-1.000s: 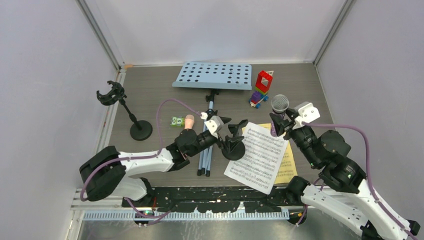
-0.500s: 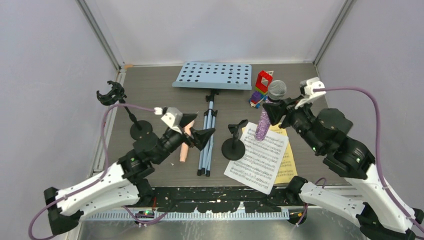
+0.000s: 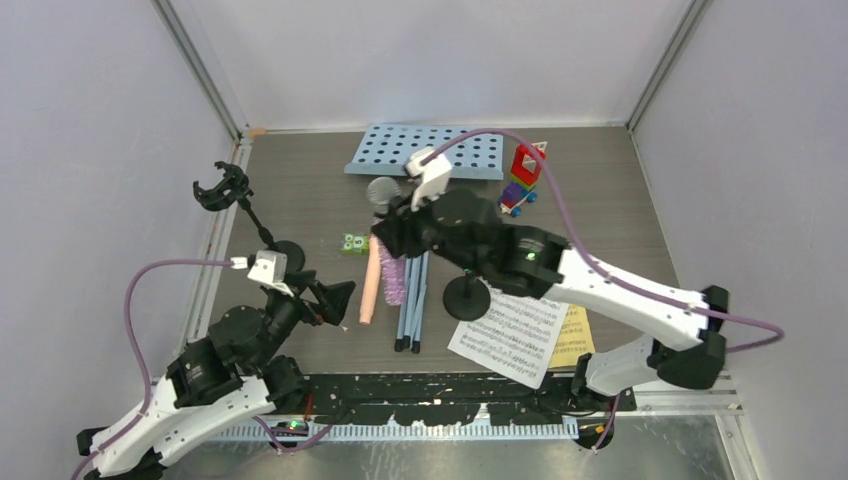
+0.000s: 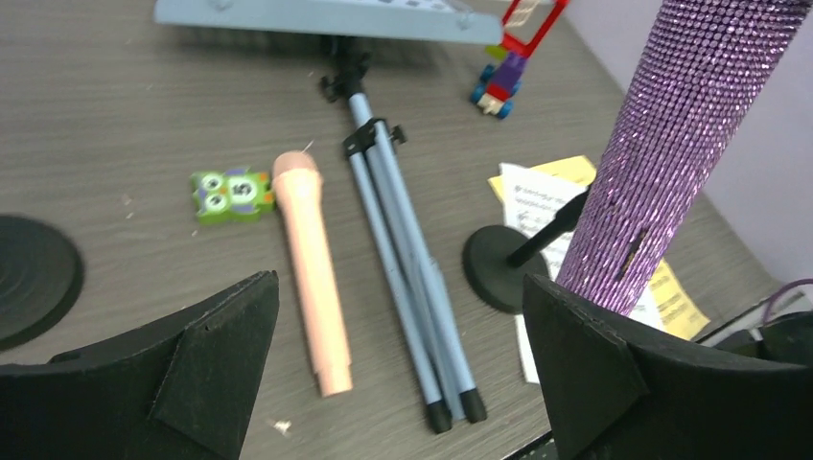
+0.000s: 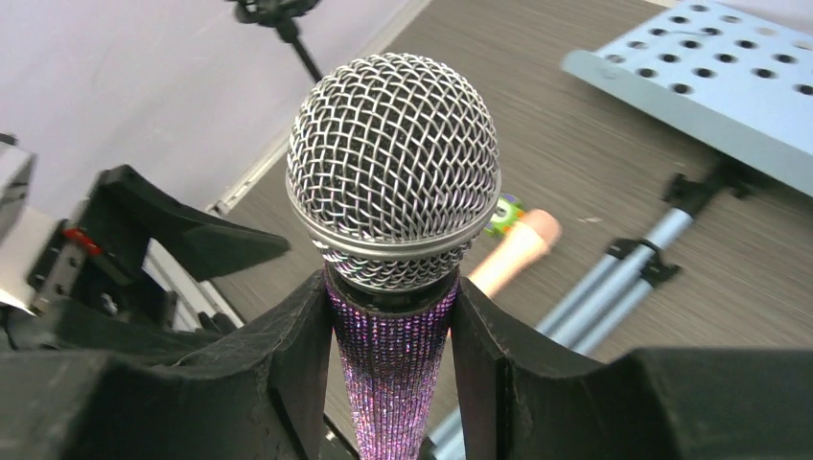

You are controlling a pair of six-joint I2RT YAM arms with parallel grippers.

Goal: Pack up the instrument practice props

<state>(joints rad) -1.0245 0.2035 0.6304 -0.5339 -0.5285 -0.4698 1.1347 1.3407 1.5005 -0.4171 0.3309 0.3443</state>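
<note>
The jaws of the right arm (image 3: pixel 600 285) are clamped on the purple glitter microphone (image 5: pixel 393 172) below its mesh head, holding it over the tabletop (image 3: pixel 300 190) beside the peach microphone (image 4: pixel 309 259), likely to hand it to the left arm, while the jaws of the left arm (image 3: pixel 215 365) stand wide apart and empty.

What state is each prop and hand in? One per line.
Music rack: lying down, legs folded.
Purple microphone: gripped by right hand, head up.
Peach microphone: lying flat beside rack's legs.
Left mic holder: upright, empty.
Middle mic holder: standing upright.
Score sheets: flat, white over yellow.
Left hand: open, empty.
Right hand: shut on purple microphone.
</note>
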